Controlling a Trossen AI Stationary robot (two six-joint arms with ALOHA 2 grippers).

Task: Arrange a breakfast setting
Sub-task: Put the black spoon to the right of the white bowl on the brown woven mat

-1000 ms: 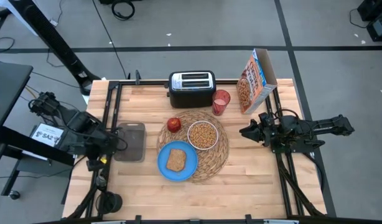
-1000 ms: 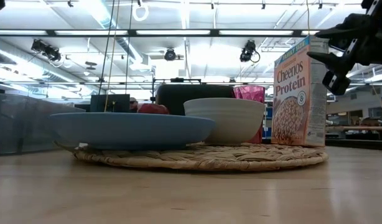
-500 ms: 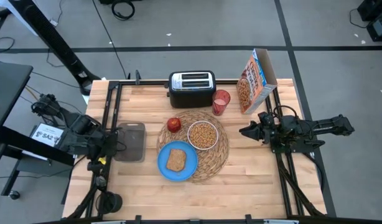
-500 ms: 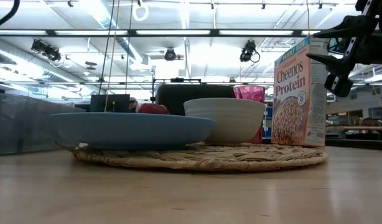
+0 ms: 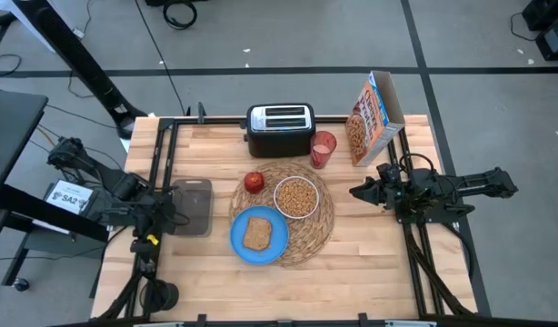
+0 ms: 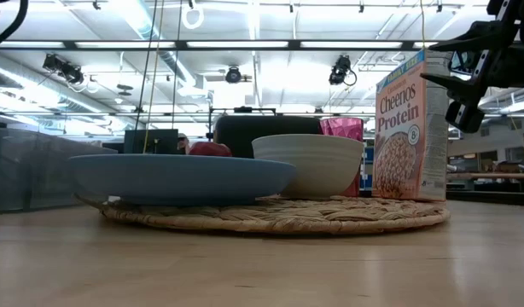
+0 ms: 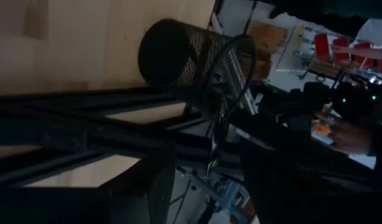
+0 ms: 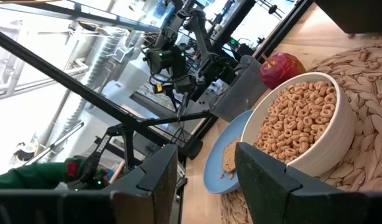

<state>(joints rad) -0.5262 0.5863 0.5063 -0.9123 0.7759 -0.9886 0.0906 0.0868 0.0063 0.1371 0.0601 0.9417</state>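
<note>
The round straw placemat [image 5: 308, 234] lies mid-table. On it rest a blue plate [image 5: 238, 238] with a toast slice [image 5: 256, 233], a white bowl [image 5: 296, 197] full of cereal rings, and a red apple [image 5: 254, 182]. A translucent red cup [image 5: 323, 149] and the Cheerios box [image 5: 374, 118] stand at the far right. Shiny cutlery shows at the mesh bin's mouth. My right gripper [image 5: 356, 192] is open and empty, raised to the right of the mat; its wrist view [image 8: 206, 186] looks at the bowl [image 8: 303, 124]. My left gripper [image 5: 150, 239] is at the table's left edge, beside the grey tray [image 5: 194, 206].
A black-and-silver toaster [image 5: 280, 129] stands at the far edge behind the mat. A dark mesh bin [image 7: 191, 62] is on the table's near left corner. Bare wood shows along the near edge [image 5: 352, 282] and between the mat and my right gripper.
My left gripper has shifted a little toward the table's right, close by the grey tray's near corner. The things on the mat have stayed where they were.
</note>
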